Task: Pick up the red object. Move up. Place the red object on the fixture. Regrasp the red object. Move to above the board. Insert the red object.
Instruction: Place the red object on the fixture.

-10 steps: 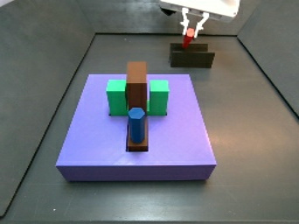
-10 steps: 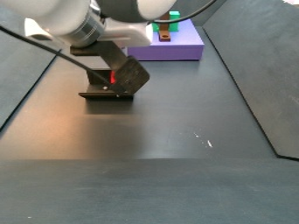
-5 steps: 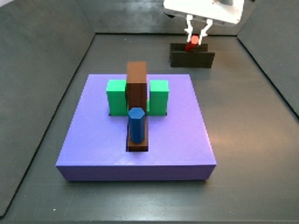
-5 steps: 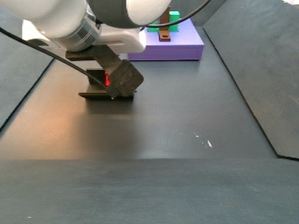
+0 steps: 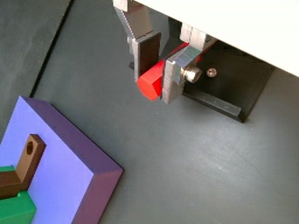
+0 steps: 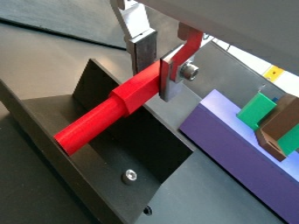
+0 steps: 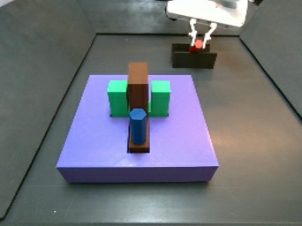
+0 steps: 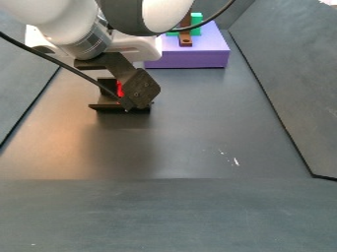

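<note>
Currently the claw (image 6: 159,63) is low over the fixture (image 6: 111,156), pinching the red peg (image 6: 107,114) near one end; both silver fingers (image 5: 176,73) press flat against it.

- Peg: slants steeply down from the claw, its long free end reaching out across the fixture's channel. In a wrist view it looks just above the dark block; contact cannot be confirmed.
- Fixture: sits on the dark desk (image 7: 242,132) at the far end, well apart from the board (image 7: 177,141). In a side view only a sliver of red (image 7: 199,41) shows between the fingers, above the block (image 7: 195,57).
- Other side view: the arm hides most of the fixture (image 8: 116,105); a small red patch (image 8: 117,90) is all that shows of the peg.
- Board: brown upright (image 7: 138,86), green blocks (image 7: 118,97) and blue peg (image 7: 138,126) in place, far from the work.

Judged step: placing the peg on the fixture, release not yet made.

Risks:
- Grip is at one end, so the free end may sag or swing on release and the peg could roll or tip off the block.
- If the peg is not lined up with the channel, it may land on a raised side and rest crooked, spoiling the regrasp.
- Opening while it hangs above the block would drop it; a bounce could send it onto the desk.
- Pressing lower risks jamming the fingers against the fixture.
</note>
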Robot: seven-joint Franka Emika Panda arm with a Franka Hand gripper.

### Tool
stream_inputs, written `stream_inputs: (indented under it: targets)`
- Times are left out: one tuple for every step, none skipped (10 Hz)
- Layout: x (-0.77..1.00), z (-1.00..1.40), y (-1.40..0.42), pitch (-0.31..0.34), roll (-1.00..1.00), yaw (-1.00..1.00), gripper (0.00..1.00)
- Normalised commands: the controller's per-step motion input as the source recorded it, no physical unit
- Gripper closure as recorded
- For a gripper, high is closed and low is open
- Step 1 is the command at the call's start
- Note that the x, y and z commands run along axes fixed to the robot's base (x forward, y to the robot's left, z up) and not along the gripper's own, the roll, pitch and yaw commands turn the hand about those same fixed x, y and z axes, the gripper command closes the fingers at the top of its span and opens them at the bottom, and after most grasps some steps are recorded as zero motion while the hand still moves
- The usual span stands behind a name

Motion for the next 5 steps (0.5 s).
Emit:
stream_inputs:
  targets:
    - [0.20,-0.17,0.04,0.014,-0.03,0.00,1.00]
    - [0.21,-0.05,0.03,0.051,-0.13,0.00,1.00]
    - [0.19,-0.08,0.00,0.054,-0.10,0.00,1.00]
    - [0.13,-0.16,0.00,0.003,-0.06,0.00,1.00]
    - [0.06,-0.15,0.00,0.000,-0.03,0.00,1.00]
